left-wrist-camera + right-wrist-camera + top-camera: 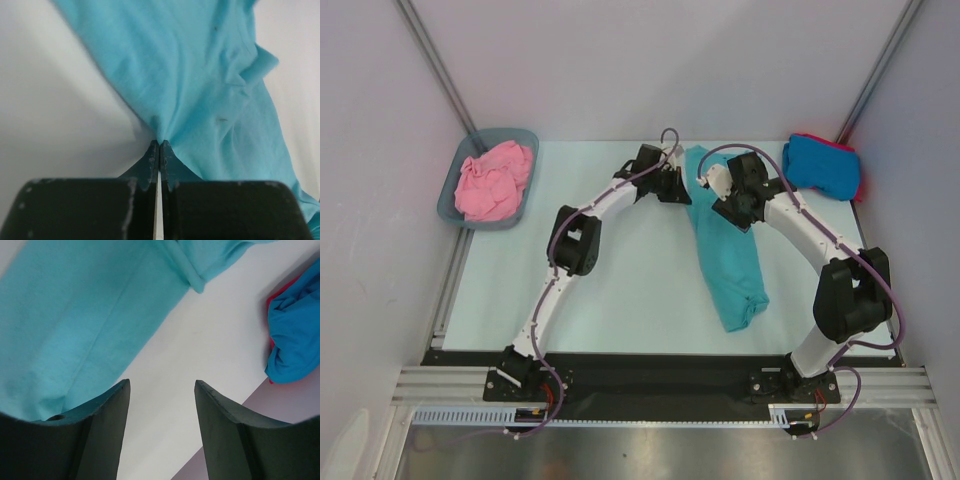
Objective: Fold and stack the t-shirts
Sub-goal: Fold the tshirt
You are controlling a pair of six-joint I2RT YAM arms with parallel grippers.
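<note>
Both arms (570,240) leaned over the table's (620,300) far middle, where the teal t-shirt (728,255) lay as a long rumpled strip. Left gripper (159,145) was clenched on its left edge; right gripper (162,385) stood released. Pulling one-sided could bunch it further.

The pale tabletop (620,300) carries a teal t-shirt (730,260), folded into a long narrow strip that runs from the far middle toward the near right. At the far right corner a bright blue t-shirt (820,165) lies bunched on a red t-shirt (861,180), of which only an edge shows. A grey-blue tub (450,200) sits at the far left corner, holding a crumpled pink t-shirt (495,180).
</note>
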